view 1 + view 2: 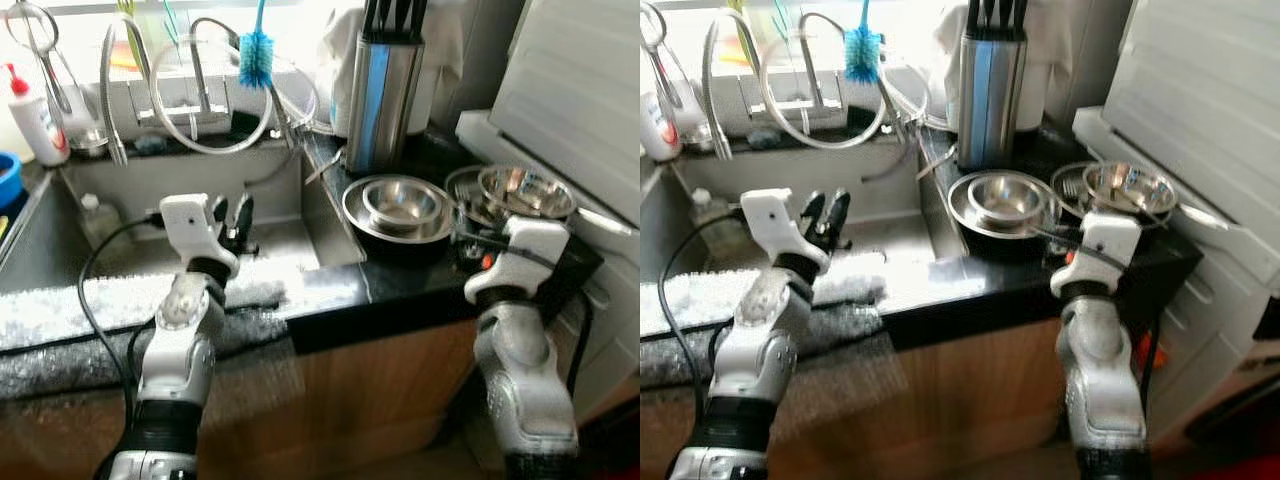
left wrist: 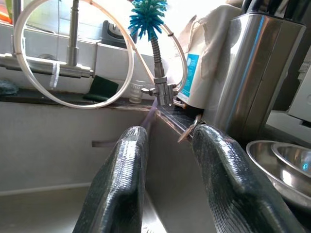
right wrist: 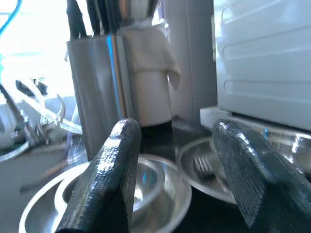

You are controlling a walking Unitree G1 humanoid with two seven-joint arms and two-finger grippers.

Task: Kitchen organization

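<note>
While over sink [image 1: 130,235] — left hand [image 1: 230,215] open | right hand [image 3: 177,179] open — above bowls [image 1: 400,207]

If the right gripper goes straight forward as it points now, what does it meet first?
Probably the steel bowls on the black counter. The open right gripper points between the nested bowls and the bowl holding a fork. Behind them stands the steel knife block. Depth is unclear, so which bowl comes first is uncertain.
</note>
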